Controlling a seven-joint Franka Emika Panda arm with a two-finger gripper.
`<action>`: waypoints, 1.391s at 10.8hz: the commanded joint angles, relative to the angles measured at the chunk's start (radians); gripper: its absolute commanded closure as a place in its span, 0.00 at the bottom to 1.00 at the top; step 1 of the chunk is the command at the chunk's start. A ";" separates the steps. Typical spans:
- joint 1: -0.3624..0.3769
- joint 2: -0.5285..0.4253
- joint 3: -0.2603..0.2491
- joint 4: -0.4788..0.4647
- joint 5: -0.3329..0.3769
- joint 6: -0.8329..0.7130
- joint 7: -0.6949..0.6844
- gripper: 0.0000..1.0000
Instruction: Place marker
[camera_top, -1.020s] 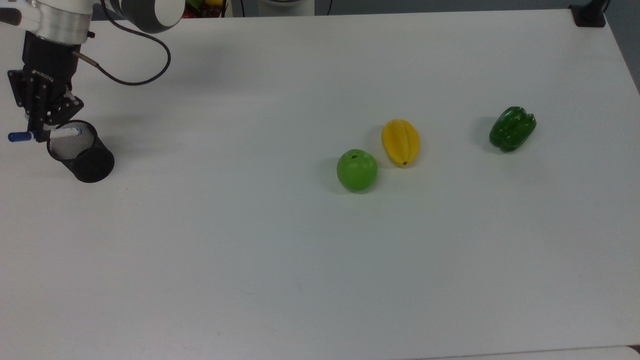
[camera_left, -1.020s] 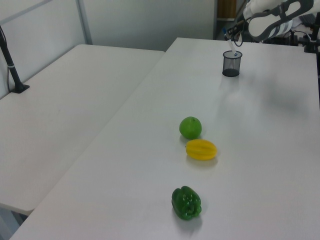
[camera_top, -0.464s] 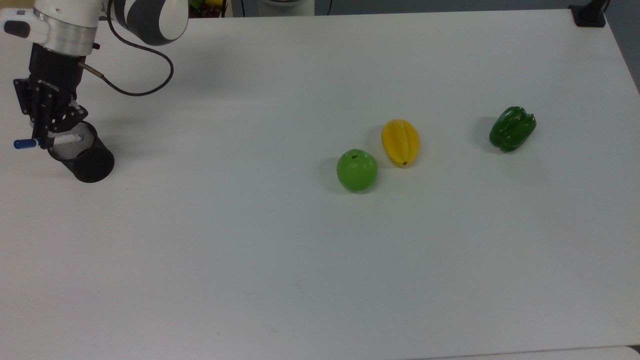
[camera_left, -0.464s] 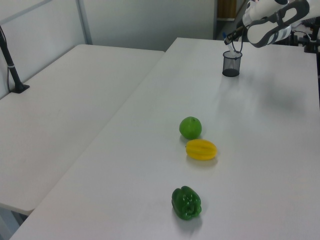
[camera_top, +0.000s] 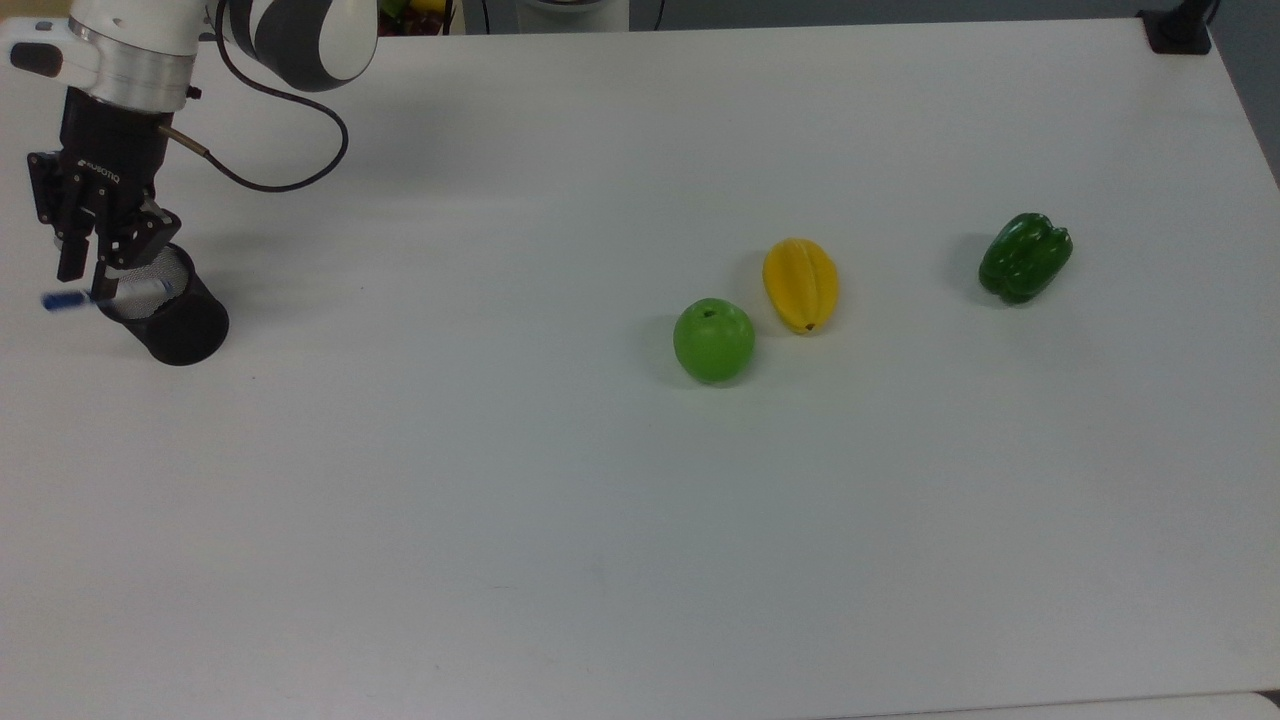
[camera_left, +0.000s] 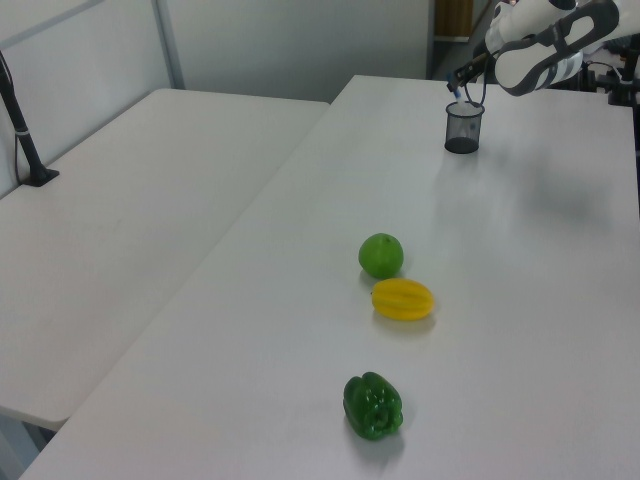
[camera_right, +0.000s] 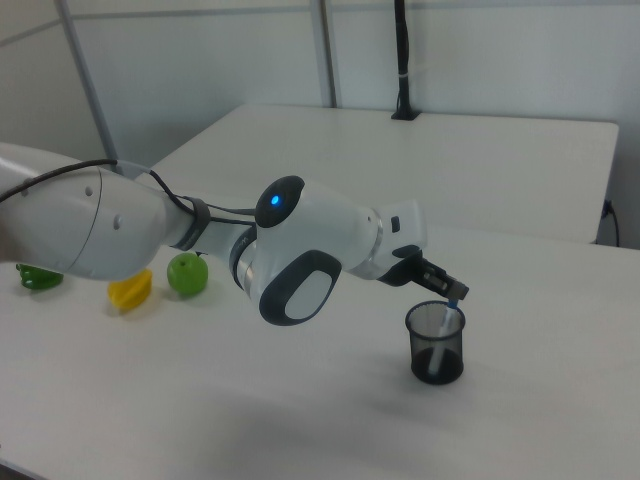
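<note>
The marker (camera_top: 105, 294) is a slim white pen with a blue cap, and it looks blurred. It lies slanted across the rim of the black mesh cup (camera_top: 180, 325) at the top view's far left, with the cap sticking out past the rim. In the right view the marker (camera_right: 445, 325) slants down inside the cup (camera_right: 436, 350), blue end uppermost. My gripper (camera_top: 88, 272) hangs just above the marker and the cup's rim, open, with its fingers apart from the pen. The left view has the gripper (camera_left: 458, 85) over the cup (camera_left: 463, 128).
A green apple (camera_top: 713, 340) and a yellow starfruit (camera_top: 800, 284) lie near the table's middle. A green bell pepper (camera_top: 1024, 256) lies toward the top view's right. The arm's black cable (camera_top: 290, 170) loops behind the cup. A second table (camera_left: 120, 220) stands beside this one.
The fingers have spread and let go of the marker. It has dropped slightly and now slants into the cup. The gripper itself barely moved.
</note>
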 joint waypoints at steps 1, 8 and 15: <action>0.012 -0.028 -0.003 -0.026 0.020 0.016 -0.027 0.32; 0.020 -0.103 0.000 0.045 0.008 -0.264 -0.030 0.00; 0.037 -0.212 0.018 0.339 0.015 -1.070 -0.018 0.00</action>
